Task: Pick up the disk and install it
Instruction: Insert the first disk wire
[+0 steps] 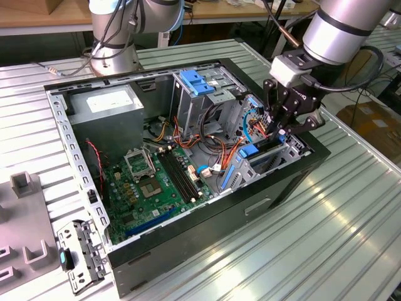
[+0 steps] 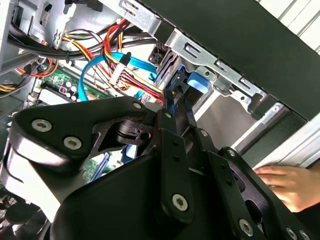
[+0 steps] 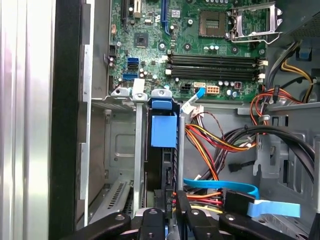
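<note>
Blue-railed disk (image 3: 163, 150) sits upright in the case's (image 1: 294, 182) 3 o'clock bay, pinched narrowly by the gripper (image 3: 170, 207); straight, square seating is advised.

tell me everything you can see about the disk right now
The disk stands on edge in a slot of the metal drive cage, at the case corner under the gripper. In the first wrist view it shows as a dark, narrow slab with blue plastic carrier parts at its end, flanked by grey metal walls. Orange, yellow and blue cables run beside it. The gripper sits at its near end; whether the jaws clamp it is unclear.
</note>
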You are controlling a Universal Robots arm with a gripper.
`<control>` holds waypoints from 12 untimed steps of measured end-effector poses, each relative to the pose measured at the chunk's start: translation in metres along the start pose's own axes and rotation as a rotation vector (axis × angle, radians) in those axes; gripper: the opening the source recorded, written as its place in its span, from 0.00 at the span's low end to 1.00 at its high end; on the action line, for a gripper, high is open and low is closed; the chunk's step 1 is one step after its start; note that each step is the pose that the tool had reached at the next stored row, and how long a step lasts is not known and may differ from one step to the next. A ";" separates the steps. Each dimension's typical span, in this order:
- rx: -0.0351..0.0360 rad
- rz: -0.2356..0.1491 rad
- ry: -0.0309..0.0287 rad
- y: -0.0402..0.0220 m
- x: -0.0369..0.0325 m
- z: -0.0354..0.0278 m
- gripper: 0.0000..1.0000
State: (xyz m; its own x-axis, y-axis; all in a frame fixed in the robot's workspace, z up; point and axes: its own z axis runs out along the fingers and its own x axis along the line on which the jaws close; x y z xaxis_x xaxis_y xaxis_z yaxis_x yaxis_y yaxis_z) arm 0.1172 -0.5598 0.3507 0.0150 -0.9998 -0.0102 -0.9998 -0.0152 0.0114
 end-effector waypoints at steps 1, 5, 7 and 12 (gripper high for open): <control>0.0000 0.000 0.0000 0.0000 0.0000 -0.0020 0.24; 0.0000 0.000 -0.0002 0.0000 -0.0001 -0.0042 0.24; 0.0000 0.000 0.0000 0.0000 -0.0001 -0.0044 0.16; 0.0000 0.000 0.0000 0.0000 -0.0001 -0.0047 0.11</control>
State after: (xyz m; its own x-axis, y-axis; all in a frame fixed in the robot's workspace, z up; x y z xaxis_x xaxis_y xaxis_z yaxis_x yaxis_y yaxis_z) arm 0.1172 -0.5598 0.3554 0.0151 -0.9998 -0.0102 -0.9998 -0.0152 0.0114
